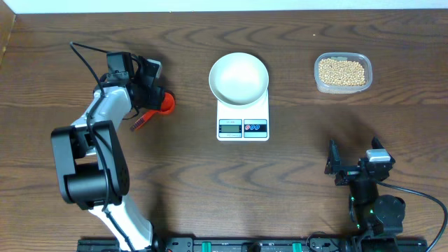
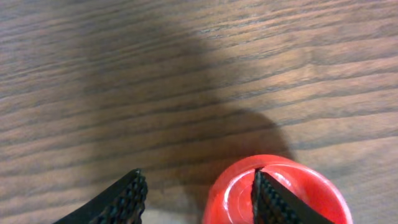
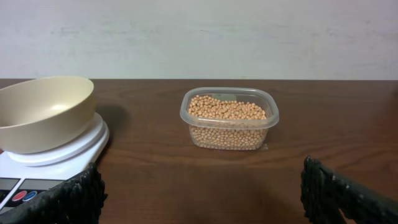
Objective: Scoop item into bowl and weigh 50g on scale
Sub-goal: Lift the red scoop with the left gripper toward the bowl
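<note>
The off-white bowl stands empty on the white scale. Both also show at the left of the right wrist view, the bowl on the scale. The tan beans fill a clear plastic tub at the back right and sit in the middle of the right wrist view. A red scoop lies on the table at the left, its handle towards the front left. My left gripper is open and low over the scoop: one finger is in its cup, the other outside the rim. My right gripper is open and empty, held up at the front right.
The clear tub stands to the right of the scale near the table's back edge. A pale wall runs behind the table in the right wrist view. The left arm's base and links fill the front left of the table.
</note>
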